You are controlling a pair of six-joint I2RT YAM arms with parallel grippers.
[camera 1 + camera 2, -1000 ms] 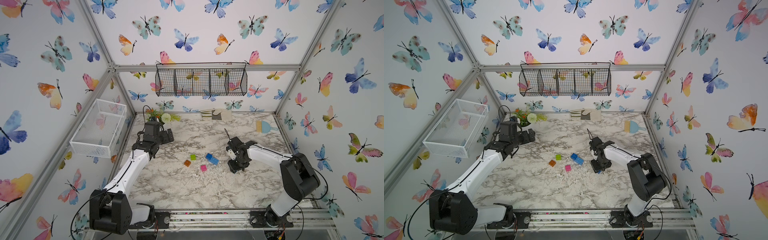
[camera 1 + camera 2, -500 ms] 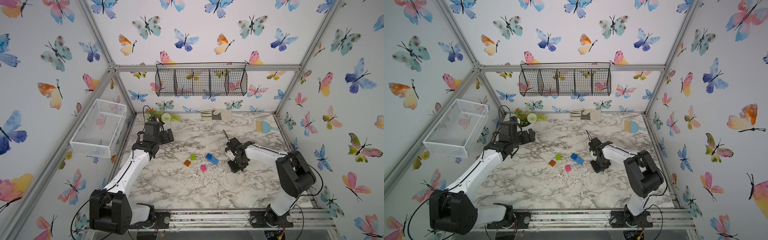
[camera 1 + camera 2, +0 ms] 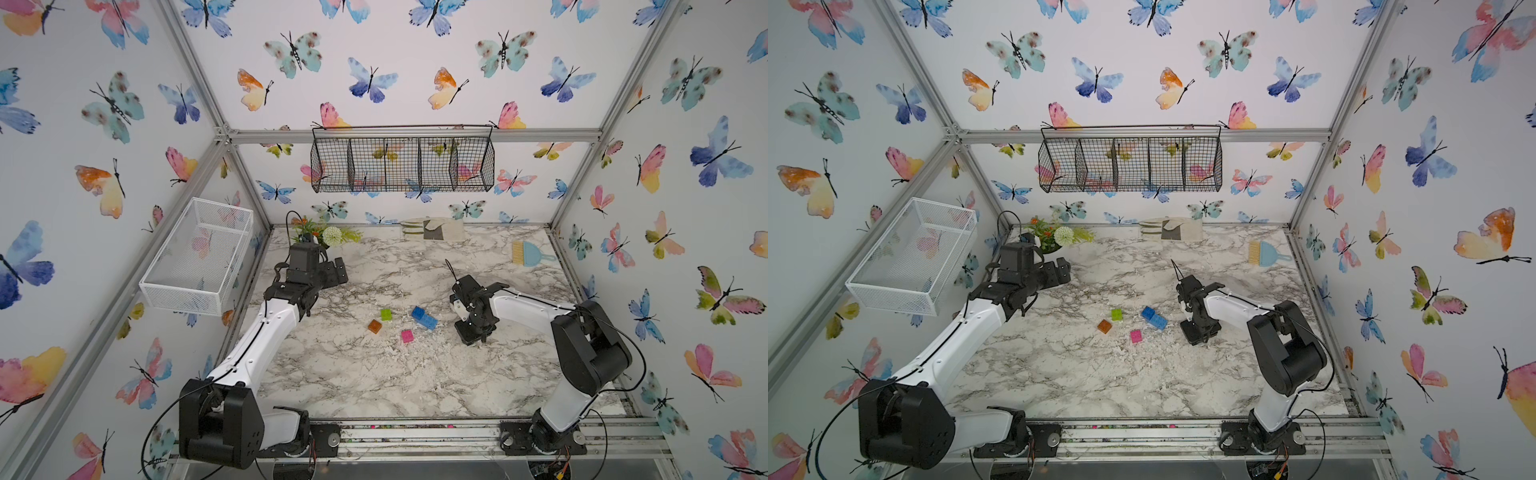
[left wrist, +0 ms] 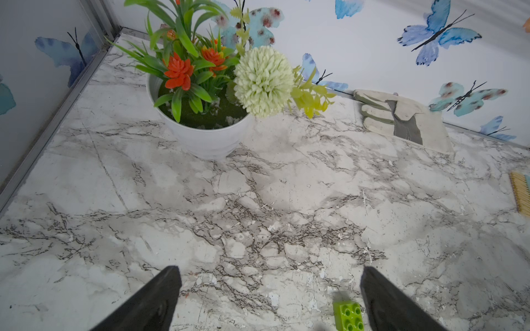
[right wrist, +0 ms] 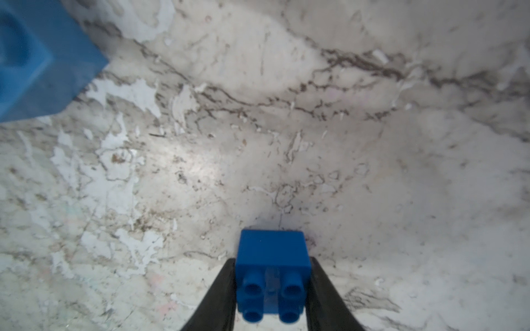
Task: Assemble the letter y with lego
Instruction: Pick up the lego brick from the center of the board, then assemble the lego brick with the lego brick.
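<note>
1. Table (image 3: 374, 374): marble-look top that fills the whole floor of the cell, w/ butterfly walls around it.
2. Black basket (image 3: 402, 160): wire, hangs on the back wall above the table. White basket (image 3: 195, 253): wire, fixed on the left wall.
3. L arm (image 3: 266, 332): reaches fwd along the left side to the far-left part of the table. R arm (image 3: 532, 303): comes in from the right side toward the centre, wrist turned down.
4. Plant (image 4: 206, 86): white pot w/ orange and pale flowers in the far-left corner, near the L gripper.
5. Glove (image 4: 401, 117): lies flat at the back edge, about mid. Brush (image 3: 528, 253): blue handle, far-right part of the table.
6. L gripper (image 4: 269, 275): fingers (image 4: 155, 301) wide apart w/ nothing between them, over bare table.
7. R gripper (image 5: 272, 260): low over the table, right of centre. It is closed narrow and holds a blue brick.
8. Blue piece (image 3: 424, 318): long, lies at centre, just left of the R gripper and apart from it. The far end is darker and the near end lighter. Cannot tell if it is one brick or two joined.
9. Blue brick (image 5: 272, 252): square, dark, clamped on two opposite sides by the R fingers (image 5: 218, 286). Studs face the wrist cam. Cannot tell if it touches the table.
10. Green brick (image 3: 386, 314): left of the blue piece, apart. Pink brick (image 3: 407, 336): nearer the front, between green and blue. Orange brick (image 3: 374, 326): clear, most to the left, near the green. These three lie loose and none is joined, so the Y is not yet built.
</note>
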